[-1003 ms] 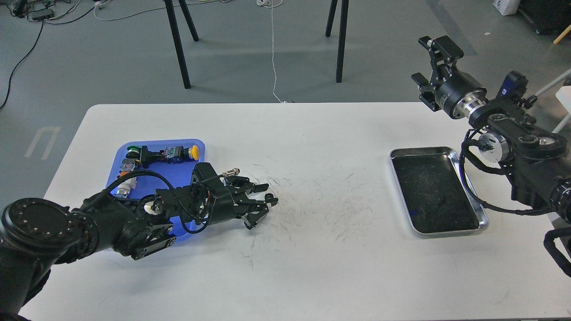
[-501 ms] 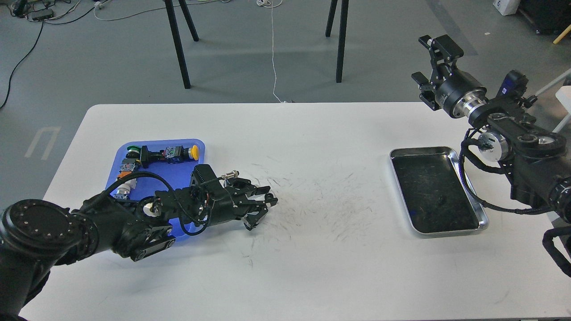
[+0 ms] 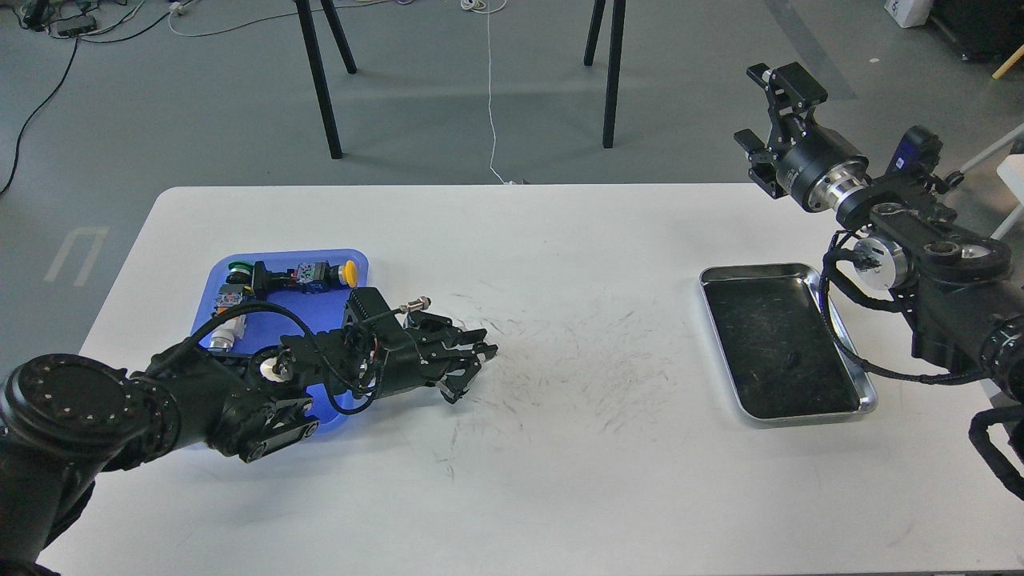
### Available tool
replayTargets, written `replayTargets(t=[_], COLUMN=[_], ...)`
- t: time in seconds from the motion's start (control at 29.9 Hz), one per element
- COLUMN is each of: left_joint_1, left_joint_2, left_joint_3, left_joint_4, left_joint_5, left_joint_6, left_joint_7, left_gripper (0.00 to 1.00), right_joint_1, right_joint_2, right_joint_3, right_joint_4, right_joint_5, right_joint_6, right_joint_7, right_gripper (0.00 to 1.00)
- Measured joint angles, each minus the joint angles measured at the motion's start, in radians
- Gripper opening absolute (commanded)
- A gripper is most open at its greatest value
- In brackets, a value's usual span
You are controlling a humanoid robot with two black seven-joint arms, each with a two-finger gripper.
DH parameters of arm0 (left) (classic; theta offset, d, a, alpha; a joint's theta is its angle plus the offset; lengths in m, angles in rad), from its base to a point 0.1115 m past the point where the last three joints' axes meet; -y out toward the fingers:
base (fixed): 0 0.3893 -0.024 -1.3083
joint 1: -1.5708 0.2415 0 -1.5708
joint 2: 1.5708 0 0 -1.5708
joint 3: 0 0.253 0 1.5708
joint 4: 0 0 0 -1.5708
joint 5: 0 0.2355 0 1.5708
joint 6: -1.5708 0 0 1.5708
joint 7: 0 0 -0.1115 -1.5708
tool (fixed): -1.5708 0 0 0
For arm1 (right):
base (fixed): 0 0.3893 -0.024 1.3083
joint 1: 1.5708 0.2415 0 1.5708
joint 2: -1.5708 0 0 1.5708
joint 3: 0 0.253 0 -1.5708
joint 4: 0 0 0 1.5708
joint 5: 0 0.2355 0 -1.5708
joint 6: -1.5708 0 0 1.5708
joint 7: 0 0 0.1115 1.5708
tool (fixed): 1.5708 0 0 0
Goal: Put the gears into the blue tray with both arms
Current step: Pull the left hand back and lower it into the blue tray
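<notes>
On the left half of the white worktop (image 3: pixel 560 480) in the head view lies the blue tray (image 3: pixel 214 282), its near part covered by the left arm (image 3: pixel 200 392). Inside the tray, along the far rim, sits a part with a yellow cap (image 3: pixel 347 274), beside it a black part and one with a green top (image 3: pixel 238 266); a small orange piece and a silver cylinder lie near the left rim. The left arm reaches low across the tray's near right corner, and the left gripper (image 3: pixel 472 362) is just past the tray's right edge, over bare, scuffed worktop. Its jaws point right and stand narrow, the tips nearly together; whether anything is between them I cannot tell. A small silver connector (image 3: pixel 416 303) sticks up just behind the gripper.

The gears cannot be made out anywhere in this view.

On the right side lies a silver metal tray (image 3: pixel 808 272) with a dark, scratched floor, well apart from the blue tray. The right arm (image 3: pixel 928 264) comes in from the right edge, above that tray's far right corner. The right gripper (image 3: pixel 764 108) is raised high beyond the worktop's far right corner, jaws wide apart and holding nothing.

Beyond the worktop is grey floor with black stand legs (image 3: pixel 320 80) and a white cable.
</notes>
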State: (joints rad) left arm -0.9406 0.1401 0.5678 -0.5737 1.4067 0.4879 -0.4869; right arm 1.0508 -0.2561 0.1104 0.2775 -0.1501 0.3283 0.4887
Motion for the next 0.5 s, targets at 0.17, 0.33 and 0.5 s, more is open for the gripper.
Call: replayTargets(t=[0.17,0.33,0.5], left_joint_1=[-0.002,0.001,0.004], left_joint_2=[0.0,0.002,0.004], left_joint_3=[-0.009,-0.064,-0.072], left_joint_4=[-0.003,-0.008,-0.012], left_joint_5=[-0.002,-0.001,0.004], left_joint_6=[0.001,0.001,0.001], left_joint_7=[-0.001,-0.002,-0.002], left_gripper=[0.23,0.17,0.17], right_joint_1=[0.0,0.0,0.0], right_joint_2=[-0.001,-0.001,-0.001], right_joint_3=[0.0,0.0,0.0], right_joint_4=[0.0,0.0,0.0], right_joint_5=[0.0,0.0,0.0], right_joint_6=[0.0,0.0,0.0], right_joint_7=[0.0,0.0,0.0], right_gripper=[0.98,0.98,0.98])
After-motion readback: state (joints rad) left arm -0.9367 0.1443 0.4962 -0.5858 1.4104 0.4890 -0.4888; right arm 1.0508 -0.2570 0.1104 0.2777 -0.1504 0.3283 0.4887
